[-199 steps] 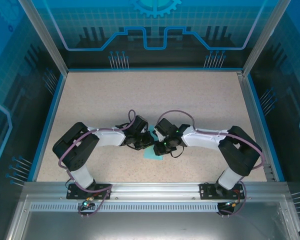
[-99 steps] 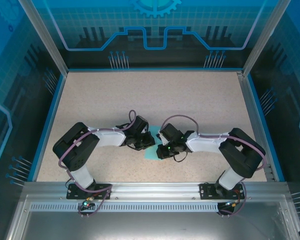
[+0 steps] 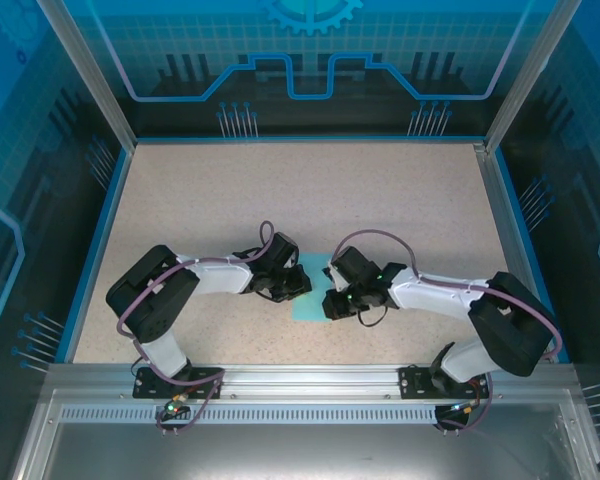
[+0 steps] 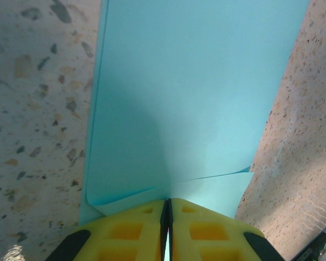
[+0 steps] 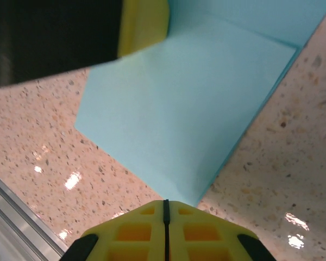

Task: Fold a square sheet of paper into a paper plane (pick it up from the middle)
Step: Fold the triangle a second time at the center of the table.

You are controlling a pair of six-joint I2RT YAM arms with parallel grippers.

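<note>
Left gripper (image 4: 167, 203) pinching cyan paper (image 4: 195, 81), seemingly folded

Bright, even lighting (glare flecks on the table (image 5: 70, 182)), close-ups soft.

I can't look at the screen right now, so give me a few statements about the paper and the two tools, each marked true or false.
1. The sheet of paper is light cyan and lies on the speckled table. True.
2. The left tool and the right tool stand wide open. False: both are shut, the left one pinching the paper.
3. The paper is a finished slim dart. False: it is a broad sheet with a layer folded over.
4. Both tools meet at the paper. True.
</note>
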